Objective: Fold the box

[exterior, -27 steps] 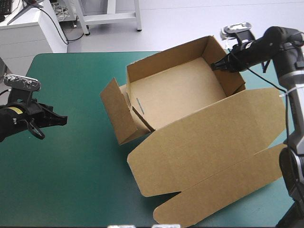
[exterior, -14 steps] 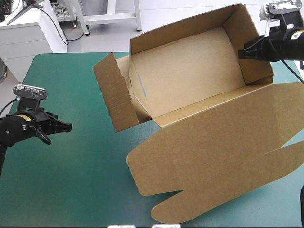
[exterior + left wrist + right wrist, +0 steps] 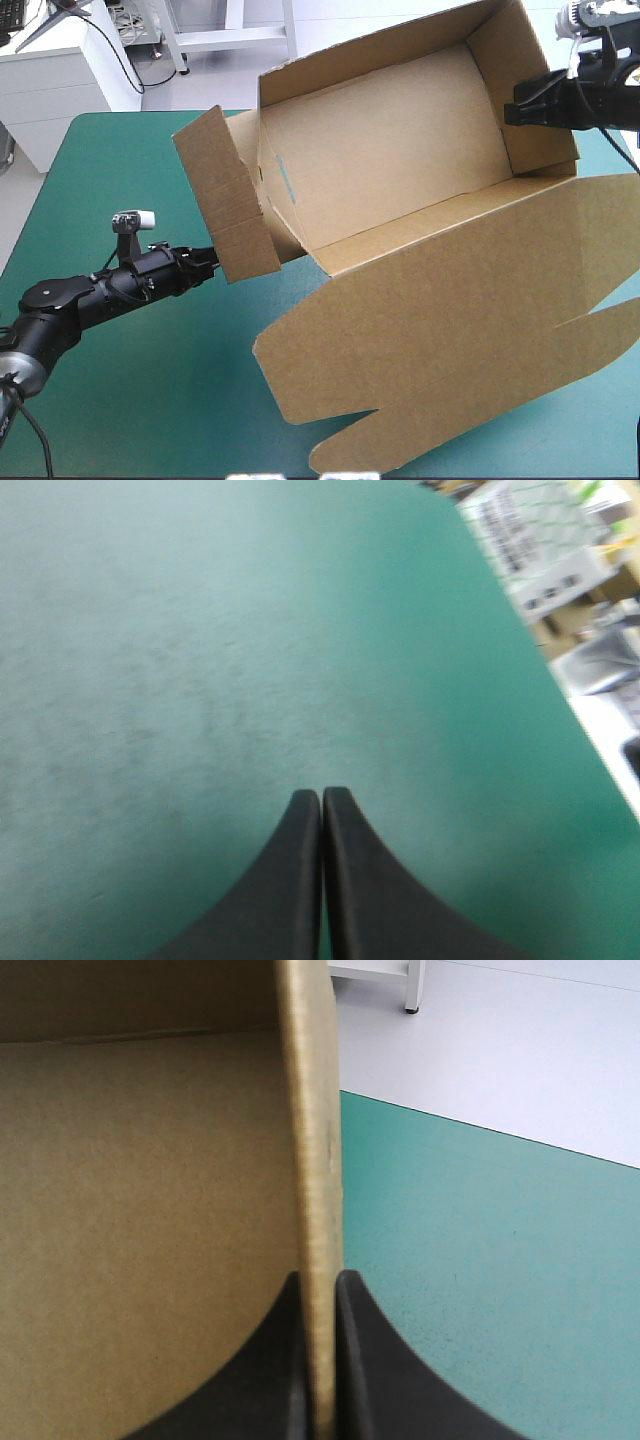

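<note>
- Over the teal-green table cover [image 3: 130, 400], the brown corrugated-board box [image 3: 400, 150] is raised and tilted, an open tray with a flat lid.
- The right gripper [image 3: 515, 108] has its black fins clamped on the box's right wall.
- The left gripper [image 3: 210, 262], fins pressed together and empty, is just beside the box's left flap [image 3: 225, 200].

One brown box [image 3: 390, 160], filling centre and upper right. One left gripper [image 3: 208, 262] at middle left and one right gripper [image 3: 518, 108] at upper right, two in all. One teal-green table [image 3: 130, 420]
</note>
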